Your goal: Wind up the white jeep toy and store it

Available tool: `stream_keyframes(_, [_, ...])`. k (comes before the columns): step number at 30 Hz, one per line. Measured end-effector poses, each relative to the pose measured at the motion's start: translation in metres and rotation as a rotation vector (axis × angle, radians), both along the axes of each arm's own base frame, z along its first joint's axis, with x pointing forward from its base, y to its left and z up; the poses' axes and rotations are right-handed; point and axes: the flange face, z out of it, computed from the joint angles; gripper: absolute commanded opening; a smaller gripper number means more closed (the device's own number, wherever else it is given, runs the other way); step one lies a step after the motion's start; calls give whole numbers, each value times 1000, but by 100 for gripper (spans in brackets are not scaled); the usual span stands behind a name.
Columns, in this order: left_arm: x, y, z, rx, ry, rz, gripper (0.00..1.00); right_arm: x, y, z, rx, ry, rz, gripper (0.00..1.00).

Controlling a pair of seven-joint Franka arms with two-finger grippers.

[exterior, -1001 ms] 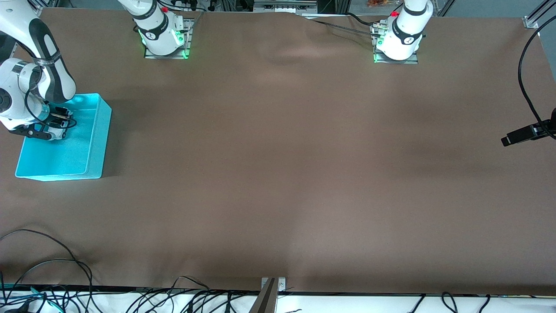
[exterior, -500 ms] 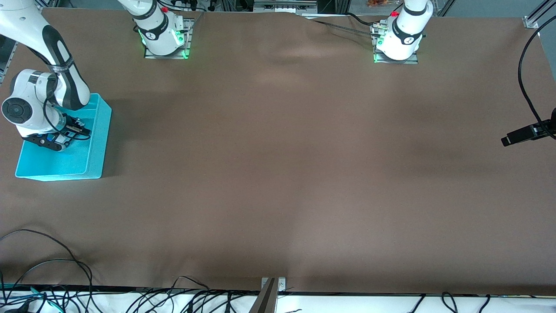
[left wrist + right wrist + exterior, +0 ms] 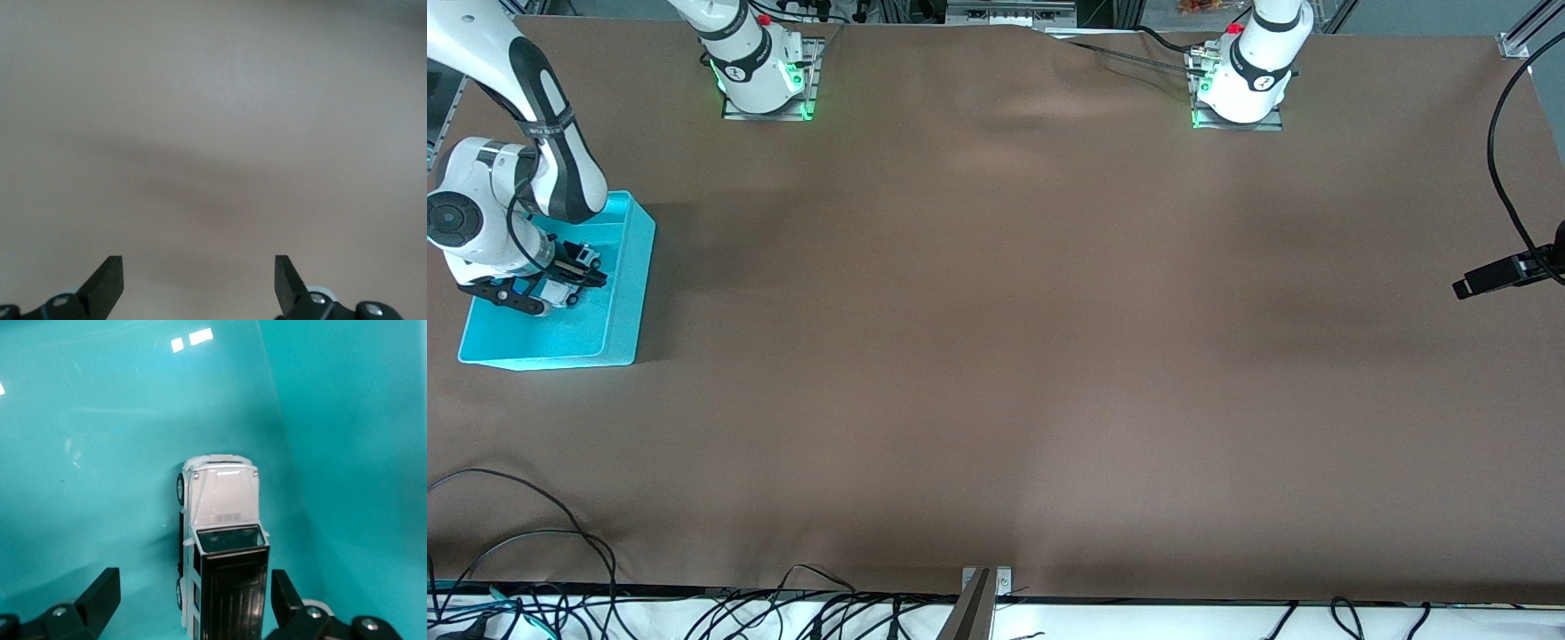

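Note:
The white jeep toy (image 3: pixel 220 540), with its black roof, rests on the floor of the turquoise bin (image 3: pixel 627 293), close to one wall. My right gripper (image 3: pixel 193 597) hangs low inside the bin, open, with its fingers (image 3: pixel 100 597) on either side of the jeep's rear and not pressing on it. In the front view the right gripper (image 3: pixel 574 271) partly hides the jeep. The bin stands at the right arm's end of the table. My left gripper (image 3: pixel 200 267) is open over bare brown cloth, with nothing between its fingers.
The brown cloth (image 3: pixel 996 338) covers the whole table. Loose black cables (image 3: pixel 516 551) trail along the edge nearest the front camera. My left gripper juts in at the left arm's end.
My right hand shifted a little inside the bin toward the table's middle, and its jaws opened, leaving the jeep on the bin floor. The left arm has not moved.

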Motion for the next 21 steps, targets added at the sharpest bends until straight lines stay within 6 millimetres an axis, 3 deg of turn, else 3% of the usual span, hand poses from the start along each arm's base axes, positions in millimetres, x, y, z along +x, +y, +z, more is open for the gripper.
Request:
stream_keyframes(5, [0,0,0,0,0,0,100,5,6,27,-5,-15,7,100])
stream_keyframes(11, [0,0,0,0,0,0,100,13,27,56,-9,-25,34,100])
stream_keyframes(21, [0,0,0,0,0,0,100,10,45,108,3,-3,68,100])
